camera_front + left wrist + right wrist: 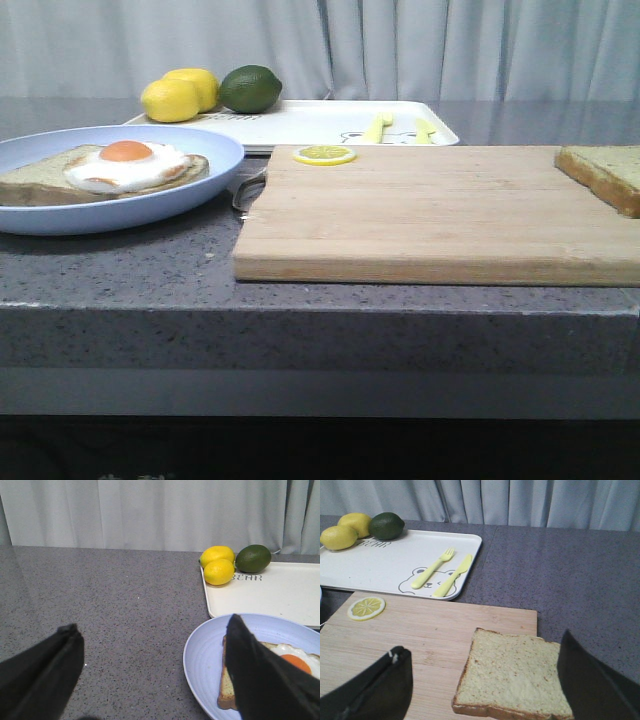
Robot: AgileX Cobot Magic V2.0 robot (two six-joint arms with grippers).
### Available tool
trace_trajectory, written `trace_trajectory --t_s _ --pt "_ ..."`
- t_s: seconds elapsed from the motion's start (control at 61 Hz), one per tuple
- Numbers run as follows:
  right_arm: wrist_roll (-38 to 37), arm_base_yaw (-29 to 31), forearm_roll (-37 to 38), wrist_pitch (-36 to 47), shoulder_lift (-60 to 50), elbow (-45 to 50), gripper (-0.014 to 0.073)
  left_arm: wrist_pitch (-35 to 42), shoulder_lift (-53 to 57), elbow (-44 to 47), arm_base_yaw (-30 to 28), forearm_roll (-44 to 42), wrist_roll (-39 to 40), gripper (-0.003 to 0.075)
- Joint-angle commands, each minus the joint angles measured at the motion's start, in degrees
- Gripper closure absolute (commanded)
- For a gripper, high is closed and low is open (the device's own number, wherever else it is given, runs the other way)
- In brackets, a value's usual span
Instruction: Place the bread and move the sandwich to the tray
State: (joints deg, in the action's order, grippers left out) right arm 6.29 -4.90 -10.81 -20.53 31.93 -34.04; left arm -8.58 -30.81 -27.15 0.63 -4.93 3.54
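The bread point(605, 172) lies flat at the right end of the wooden cutting board point(430, 210); it also shows in the right wrist view point(515, 675). My right gripper point(482, 675) is open above it, fingers either side, not touching. The sandwich point(110, 170), a slice with fried egg and orange yolk, sits on the light-blue plate point(200, 195) at the left. My left gripper point(152, 650) is open above the counter by the plate's rim point(200, 650), one finger point(255, 670) over the sandwich point(227, 685). The white tray point(320, 122) lies behind. Neither gripper shows in the front view.
Two lemons point(180, 95) and a dark green avocado point(250, 88) sit on the tray's left end. A yellow fork point(432, 569) and knife point(452, 575) lie on the tray. A lemon slice point(323, 154) lies on the board's far edge. Something metal point(245, 190) lies between plate and board.
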Motion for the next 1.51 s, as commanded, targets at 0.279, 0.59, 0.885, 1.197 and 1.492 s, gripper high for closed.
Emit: trace_trajectory --t_s 0.279,0.59,0.885,1.197,1.492 --pt "-4.13 8.64 0.71 -10.91 16.71 -13.50 -0.0041 4.72 -0.43 -2.13 0.03 -0.01 -0.03 0.0082" --pt "-4.13 20.85 0.28 -27.92 40.90 -31.51 -0.0041 4.72 -0.43 -2.13 0.03 -0.01 -0.03 0.0082" --pt "8.39 30.80 -15.16 -44.21 57.03 -45.32 -0.0041 4.72 -0.43 -2.13 0.03 -0.01 -0.03 0.0082" --pt "20.68 31.02 -23.80 -49.57 63.79 -46.97 -0.0041 4.72 -0.43 -2.13 0.03 -0.01 -0.03 0.0082" --pt "23.41 30.42 -26.64 -54.60 67.65 -46.97 -0.0041 4.72 -0.43 -2.13 0.03 -0.01 -0.03 0.0082"
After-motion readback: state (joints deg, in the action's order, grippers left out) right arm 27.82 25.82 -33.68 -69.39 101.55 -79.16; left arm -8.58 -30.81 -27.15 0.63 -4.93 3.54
